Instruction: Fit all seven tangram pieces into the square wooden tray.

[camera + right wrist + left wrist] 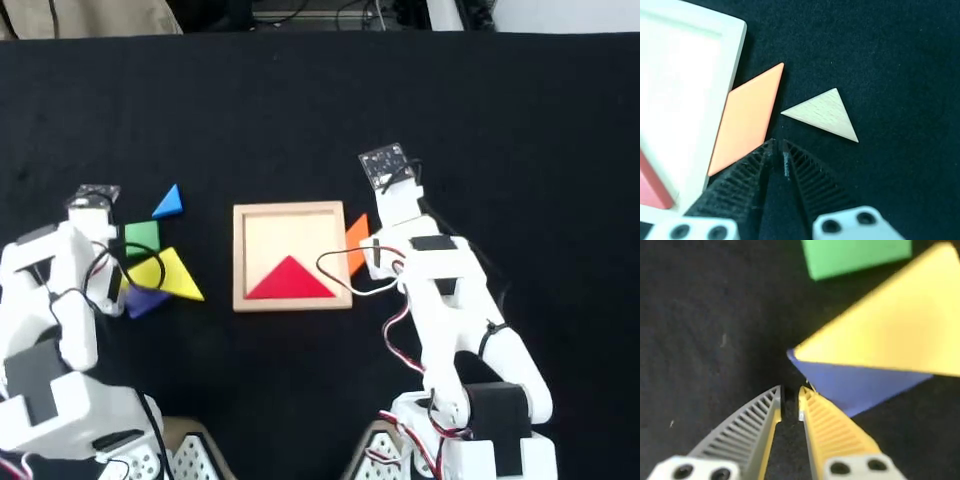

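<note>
The square wooden tray (pixel 240 256) lies mid-table with a red triangle (pixel 290 280) in its near half. An orange parallelogram (pixel 747 117) lies against the tray's right side, and a plain wooden triangle (pixel 825 114) is just beyond it. My right gripper (pixel 777 152) hangs shut and holds nothing, its tips at the parallelogram's edge. Left of the tray lie a small blue triangle (pixel 168 202), a green square (pixel 141 237), and a big yellow triangle (pixel 165 272) overlapping a purple-blue piece (pixel 860 385). My left gripper (pixel 790 400) is shut and holds nothing, its tips beside that piece's corner.
Black cloth covers the whole table. The right arm's body (pixel 440 300) stands over the area right of the tray, and the left arm (pixel 50 290) crowds the left pieces. Cables and clutter sit beyond the table's far edge.
</note>
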`<action>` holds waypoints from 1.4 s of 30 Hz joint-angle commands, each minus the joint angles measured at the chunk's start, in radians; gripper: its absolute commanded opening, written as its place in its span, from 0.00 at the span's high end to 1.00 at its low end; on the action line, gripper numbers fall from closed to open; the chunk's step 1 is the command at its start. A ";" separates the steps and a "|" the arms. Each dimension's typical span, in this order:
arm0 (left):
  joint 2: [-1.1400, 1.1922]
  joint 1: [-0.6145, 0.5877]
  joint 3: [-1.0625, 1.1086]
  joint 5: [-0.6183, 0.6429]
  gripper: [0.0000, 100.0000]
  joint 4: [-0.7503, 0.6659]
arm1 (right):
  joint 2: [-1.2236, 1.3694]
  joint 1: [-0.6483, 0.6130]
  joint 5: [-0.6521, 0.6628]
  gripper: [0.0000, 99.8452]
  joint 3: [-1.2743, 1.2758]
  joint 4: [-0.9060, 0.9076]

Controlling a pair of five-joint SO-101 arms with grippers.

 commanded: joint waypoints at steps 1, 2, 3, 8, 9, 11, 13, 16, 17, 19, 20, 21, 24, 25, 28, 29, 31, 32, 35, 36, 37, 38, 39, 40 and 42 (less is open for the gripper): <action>0.038 0.031 -0.136 0.035 0.93 -0.020 | -0.041 -0.003 0.000 0.99 -0.004 -0.012; 0.038 0.053 -0.139 0.035 0.93 -0.020 | -0.041 -0.003 0.000 0.99 -0.004 -0.012; 0.040 0.076 -0.142 0.037 0.93 -0.020 | -0.041 -0.003 0.000 0.99 -0.004 -0.012; 0.032 0.203 -0.148 0.133 0.93 -0.020 | -0.041 -0.003 0.000 0.99 -0.004 -0.012; 0.032 0.225 -0.148 0.144 0.93 -0.018 | -0.041 -0.003 0.000 0.99 -0.004 -0.012; 0.031 0.246 -0.151 0.146 0.93 0.012 | -0.041 -0.003 0.000 0.99 -0.004 -0.012; 0.031 0.248 -0.162 0.141 0.93 0.063 | -0.041 -0.003 0.000 0.99 -0.004 -0.012; 0.018 0.223 -0.165 0.126 0.93 0.129 | -0.041 -0.003 0.000 0.99 -0.004 -0.012; 0.002 0.211 -0.159 0.094 0.93 0.149 | -0.041 -0.003 0.000 0.99 -0.004 -0.012; -0.051 0.183 -0.145 -0.003 0.93 0.207 | -0.050 0.003 0.000 0.99 -0.004 -0.012; -0.084 0.170 -0.142 -0.044 0.93 0.239 | -0.050 0.009 0.000 0.99 -0.007 -0.012; -0.127 0.154 -0.140 -0.078 0.93 0.270 | -0.050 0.021 0.000 0.99 -0.010 -0.012; -0.270 0.102 -0.139 -0.149 0.93 0.316 | -0.051 0.063 -0.008 0.99 -0.025 -0.014; -0.315 0.085 -0.139 -0.155 0.93 0.310 | -0.051 0.077 -0.009 0.99 -0.031 -0.014; -0.397 0.036 -0.127 -0.157 0.93 0.249 | -0.051 0.124 -0.009 0.99 -0.050 -0.015; -0.397 0.019 -0.113 -0.157 0.93 0.209 | -0.051 0.146 -0.009 0.99 -0.068 -0.015; -0.371 -0.022 -0.084 -0.140 0.93 0.135 | -0.051 0.213 -0.009 0.99 -0.119 -0.006; -0.347 -0.044 -0.064 -0.118 0.93 0.094 | -0.044 0.242 -0.009 0.99 -0.153 0.006; -0.245 -0.101 -0.033 -0.051 0.93 -0.040 | -0.004 0.282 -0.002 0.99 -0.275 0.084; -0.209 -0.119 -0.030 -0.040 0.93 -0.077 | 0.027 0.287 0.000 0.99 -0.317 0.110; -0.169 -0.137 -0.030 -0.041 0.93 -0.101 | 0.067 0.288 0.000 0.99 -0.357 0.130; -0.132 -0.151 -0.031 -0.049 0.93 -0.107 | 0.114 0.290 0.000 0.99 -0.395 0.146; -0.103 -0.163 -0.036 -0.069 0.93 -0.104 | 0.166 0.292 0.000 0.99 -0.429 0.152; -0.074 -0.174 -0.035 -0.097 0.93 -0.106 | 0.217 0.298 0.003 0.99 -0.460 0.150; -0.040 -0.189 -0.031 -0.143 0.93 -0.106 | 0.320 0.330 0.043 0.99 -0.515 0.150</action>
